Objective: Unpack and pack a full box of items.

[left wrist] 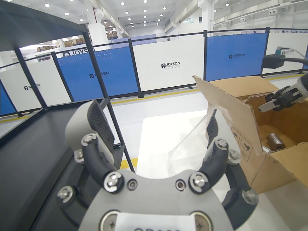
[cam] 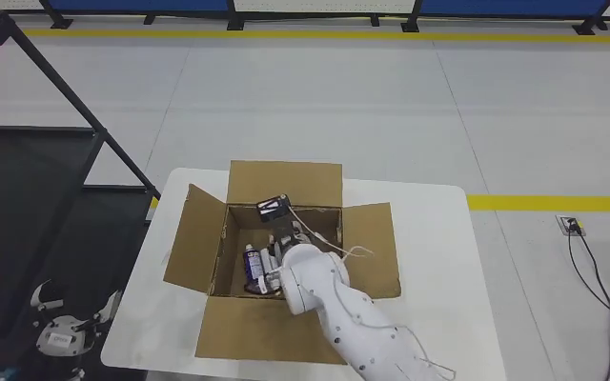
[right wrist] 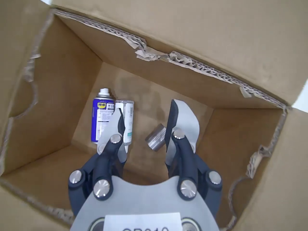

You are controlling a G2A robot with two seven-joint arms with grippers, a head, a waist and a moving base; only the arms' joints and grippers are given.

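Standing at the far left is a dark shelf frame (cam: pixel 48 190). Low beside it, off the bench's left edge, hangs the left tool (left wrist: pixel 155 114), fingers spread wide w/ nothing btwn them. Next comes the white bench (cam: pixel 429 248), carrying the cardboard box (cam: pixel 284 179) approx mid-bench. All four flaps are folded outward, w/ ragged torn paper along the folds.

Inside, at the left of the box floor, a blue spray can (right wrist: pixel 102 116) w/ a white cap lies on its side. A slim white tube (right wrist: pixel 128 118) lies right against it, parallel. A short metal cylinder (right wrist: pixel 156 139) lies on its side, apart from that pair.

The right tool (right wrist: pixel 146 108) is down in the box opening above the items, fingers moderately apart and gripping nothing. Seen from its wrist cam, one fingertip overlaps the tube and the other the cylinder, but I can't tell whether either touches. Its white arm comes in from the bench's near right side, crossing over the front flap.

Past the bench on the right, a yellow floor line (cam: pixel 534 202) runs along, w/ a floor socket and cable (cam: pixel 572 226) just below it.
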